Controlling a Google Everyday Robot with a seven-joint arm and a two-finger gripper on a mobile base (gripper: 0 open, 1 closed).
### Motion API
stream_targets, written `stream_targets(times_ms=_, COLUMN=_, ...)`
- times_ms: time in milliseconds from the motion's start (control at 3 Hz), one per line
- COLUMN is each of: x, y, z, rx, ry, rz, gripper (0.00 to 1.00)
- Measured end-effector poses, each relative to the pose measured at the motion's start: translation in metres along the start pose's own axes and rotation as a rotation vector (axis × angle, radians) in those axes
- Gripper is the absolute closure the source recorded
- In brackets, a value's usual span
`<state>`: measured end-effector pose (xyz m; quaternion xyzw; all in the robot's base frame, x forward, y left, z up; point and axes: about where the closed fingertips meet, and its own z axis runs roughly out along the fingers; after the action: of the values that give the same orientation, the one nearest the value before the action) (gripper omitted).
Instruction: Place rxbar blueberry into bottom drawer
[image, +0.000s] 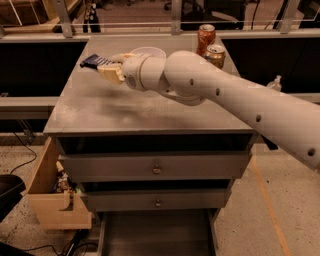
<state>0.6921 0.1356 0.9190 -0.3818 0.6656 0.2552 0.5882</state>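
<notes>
My gripper (106, 66) is above the left part of the grey cabinet top (100, 107), at the end of the white arm that reaches in from the right. It is shut on the rxbar blueberry (93, 61), a small dark blue flat bar that sticks out to the left of the fingers, lifted clear of the surface. The bottom drawer (155, 235) is pulled open at the foot of the cabinet, a dark grey shallow tray. Nothing shows inside it.
A white bowl (148, 51) and two cans (206, 35) (216, 52) stand at the back of the cabinet top. Two knob-fronted drawers (156, 167) are shut above the open one. A light wooden box (50, 192) hangs at the cabinet's left side.
</notes>
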Motion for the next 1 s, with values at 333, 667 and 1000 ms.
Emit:
stream_targets(times_ms=333, x=0.015, y=0.017, z=-0.036, rx=-0.069, ry=-0.036, rz=0.003, gripper=1.0)
stream_targets(times_ms=667, x=0.026, y=0.038, z=-0.092, rx=-0.097, ry=-0.044, rz=0.024, gripper=1.0)
stream_targets(times_ms=1000, x=0.046, y=0.045, z=-0.158, rx=-0.045, ry=0.011, rz=0.059, gripper=1.0)
